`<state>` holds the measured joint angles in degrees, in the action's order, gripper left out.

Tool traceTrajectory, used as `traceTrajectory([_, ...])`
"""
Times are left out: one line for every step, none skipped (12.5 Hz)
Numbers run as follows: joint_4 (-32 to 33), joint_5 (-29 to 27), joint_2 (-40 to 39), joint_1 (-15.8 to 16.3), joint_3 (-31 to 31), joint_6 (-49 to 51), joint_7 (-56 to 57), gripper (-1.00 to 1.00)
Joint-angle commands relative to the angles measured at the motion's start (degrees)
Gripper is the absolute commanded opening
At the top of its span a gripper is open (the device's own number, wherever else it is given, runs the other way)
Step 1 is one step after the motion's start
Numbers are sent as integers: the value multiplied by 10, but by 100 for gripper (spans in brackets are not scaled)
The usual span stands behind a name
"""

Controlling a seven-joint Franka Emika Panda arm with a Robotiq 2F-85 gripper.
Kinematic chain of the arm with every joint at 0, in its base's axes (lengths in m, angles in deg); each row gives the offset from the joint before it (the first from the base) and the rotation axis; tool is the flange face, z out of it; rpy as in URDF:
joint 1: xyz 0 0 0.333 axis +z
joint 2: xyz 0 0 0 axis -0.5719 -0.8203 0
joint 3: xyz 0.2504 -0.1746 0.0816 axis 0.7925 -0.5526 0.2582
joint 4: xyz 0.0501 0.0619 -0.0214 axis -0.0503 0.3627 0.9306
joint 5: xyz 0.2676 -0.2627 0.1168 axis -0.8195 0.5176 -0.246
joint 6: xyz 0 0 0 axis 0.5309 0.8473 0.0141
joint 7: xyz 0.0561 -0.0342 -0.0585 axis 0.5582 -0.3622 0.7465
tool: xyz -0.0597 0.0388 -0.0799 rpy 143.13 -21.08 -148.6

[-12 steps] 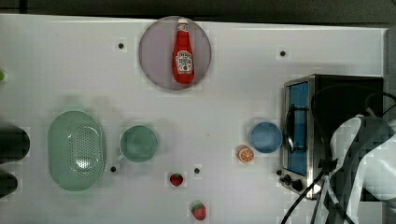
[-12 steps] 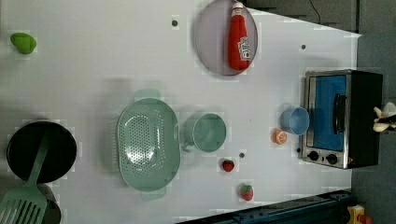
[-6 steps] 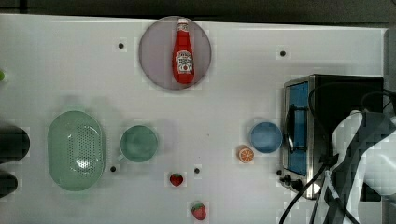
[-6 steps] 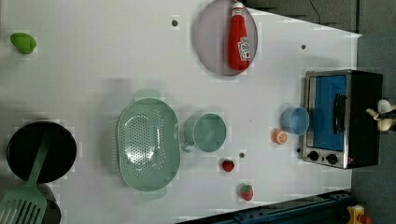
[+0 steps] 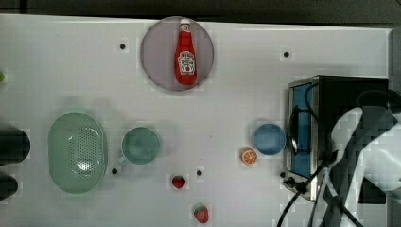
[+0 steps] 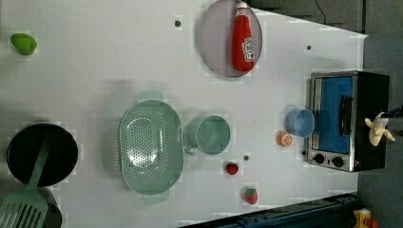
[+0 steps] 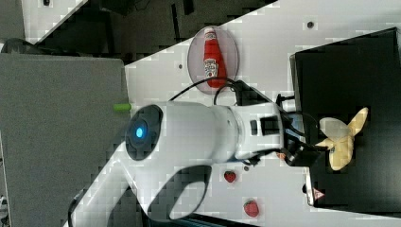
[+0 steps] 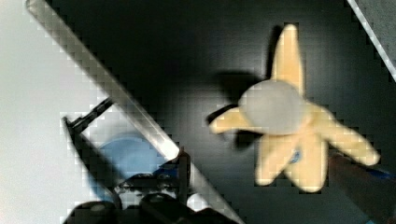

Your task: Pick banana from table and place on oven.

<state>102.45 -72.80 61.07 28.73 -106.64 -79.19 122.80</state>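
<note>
1. The banana [image 7: 341,142] stands on top of the oven [image 7: 345,71], near the middle.
2. The right view shows the oven's black top, with the banana's peel spread out in flaps.
3. The right view also shows the white arm [image 7: 189,137] reaching over to the oven. The gripper [image 7: 302,152] is over the oven's top, just beside the banana.
4. The wrist view looks down at the banana from close up. The banana stands upright on the oven's top, with a shadow beside it. The gripper is released and does not squeeze the banana.
5. In the top view the arm covers that part of the oven's top. The left view has no arm in the way, so the banana shows on the oven's top.
6. The top view shows the counter [image 5: 236,118] in front of the oven's door. A blue cup [image 5: 268,139] sits just beside the door, and an orange slice [image 5: 248,156] lies next to the cup.
7. Farther from the oven lie two strawberries [image 5: 178,181], a green cup [image 5: 140,145] and a green strainer [image 5: 77,152].
8. A ketchup bottle [image 5: 186,59] lies on a plate [image 5: 156,56], well apart from the oven.
9. The left view shows more of the counter's end far from the oven. A black pan [image 6: 28,152] sits there with a green spatula [image 6: 23,209] in it.
</note>
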Motion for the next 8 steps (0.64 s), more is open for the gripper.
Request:
traceTrajectory([-31, -10, 47, 40, 57, 17, -3, 100])
traceTrajectory([-32, -21, 59, 47, 83, 17, -39, 100])
traceTrajectory([-31, -26, 69, 53, 108, 18, -93, 100])
traceTrajectory([-30, -26, 80, 58, 133, 27, -148, 100])
traceTrajectory([-31, -26, 91, 62, 157, 39, -210, 100])
traceTrajectory([-31, -26, 106, 66, 179, 46, -280, 100])
traceTrajectory([-31, -26, 122, 68, 201, 61, -350, 100])
traceTrajectory([-30, -25, 137, 70, 221, 85, -413, 100])
